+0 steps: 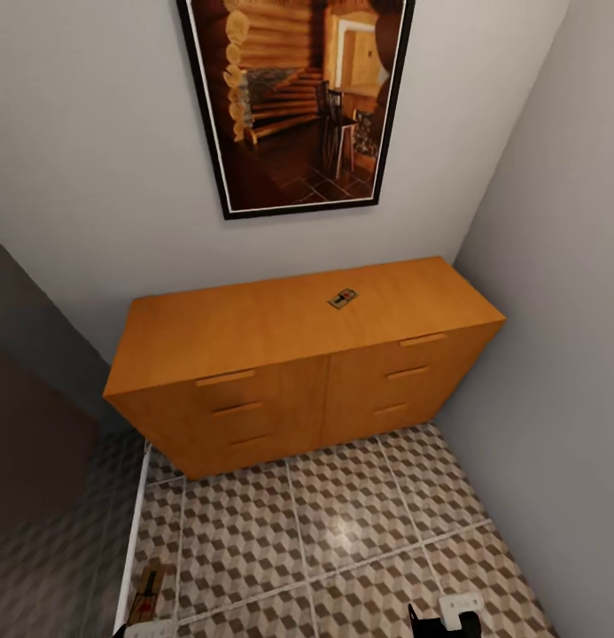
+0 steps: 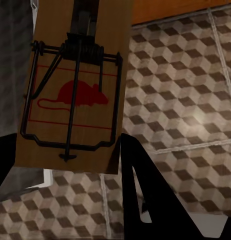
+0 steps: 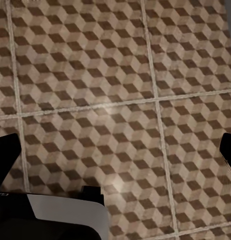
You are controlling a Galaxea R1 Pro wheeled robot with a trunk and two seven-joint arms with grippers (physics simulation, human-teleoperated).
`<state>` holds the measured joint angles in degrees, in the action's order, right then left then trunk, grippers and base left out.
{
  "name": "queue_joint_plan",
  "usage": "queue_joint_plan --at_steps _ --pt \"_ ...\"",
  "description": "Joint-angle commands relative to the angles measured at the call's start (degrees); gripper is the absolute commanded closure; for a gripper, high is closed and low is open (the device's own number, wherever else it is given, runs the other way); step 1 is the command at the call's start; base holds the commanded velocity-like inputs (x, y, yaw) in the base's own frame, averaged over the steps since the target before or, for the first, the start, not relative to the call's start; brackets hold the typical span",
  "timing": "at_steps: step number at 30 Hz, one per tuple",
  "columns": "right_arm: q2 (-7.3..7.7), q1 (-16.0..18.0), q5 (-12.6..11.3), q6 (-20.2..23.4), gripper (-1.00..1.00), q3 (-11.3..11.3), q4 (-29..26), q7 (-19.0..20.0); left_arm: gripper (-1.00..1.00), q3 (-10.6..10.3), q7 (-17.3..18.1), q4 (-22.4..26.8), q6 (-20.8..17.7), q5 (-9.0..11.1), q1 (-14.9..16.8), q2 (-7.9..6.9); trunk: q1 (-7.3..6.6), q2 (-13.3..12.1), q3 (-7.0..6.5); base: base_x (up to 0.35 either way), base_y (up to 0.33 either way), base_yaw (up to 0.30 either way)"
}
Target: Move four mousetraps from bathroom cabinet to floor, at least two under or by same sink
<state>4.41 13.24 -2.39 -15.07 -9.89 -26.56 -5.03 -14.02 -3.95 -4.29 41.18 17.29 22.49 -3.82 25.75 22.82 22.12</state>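
One mousetrap point(image 1: 343, 299) lies flat on top of the orange-brown cabinet point(image 1: 253, 337), right of its middle. A second mousetrap point(image 2: 70, 85), a tan board with dark wire and a red mouse print, sits between the fingers of my left gripper point(image 2: 70, 165), which is shut on it. It hangs low over the bathroom floor point(image 1: 342, 523), and in the head view this mousetrap point(image 1: 147, 592) shows at the bottom left. My right gripper point(image 3: 115, 150) is open over bare tiles, with nothing between its fingers; it sits at the lower right in the head view point(image 1: 444, 616).
The cabinet stands against the back wall under a framed picture point(image 1: 293, 97). A grey wall point(image 1: 555, 354) closes the right side, close to the cabinet's end. A white strip point(image 1: 134, 532) runs along the floor at the left, beside a darker area.
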Motion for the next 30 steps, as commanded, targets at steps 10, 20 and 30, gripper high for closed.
queue_joint_plan --at_steps 10,20,30 --pt "0.0 0.03 -0.25 -0.13 -1.0 -0.56 0.02 -0.47 1.0 -0.48 -0.53 -0.21 0.28 -0.15 0.1 0.04 0.03 0.09 -0.59 0.0 -0.27 0.22" --pt "-0.02 0.03 -0.25 -0.13 -1.0 -0.56 0.02 -0.47 1.0 -0.48 -0.53 -0.21 0.29 -0.15 0.1 0.04 0.03 0.09 -1.25 0.0 -0.282 0.221" --pt "-0.02 0.03 -0.19 -0.13 -1.0 -0.57 0.02 -0.43 1.0 -0.48 -0.53 -0.2 0.31 -0.15 0.1 0.04 0.03 0.09 -1.7 0.0 -0.063 0.15"
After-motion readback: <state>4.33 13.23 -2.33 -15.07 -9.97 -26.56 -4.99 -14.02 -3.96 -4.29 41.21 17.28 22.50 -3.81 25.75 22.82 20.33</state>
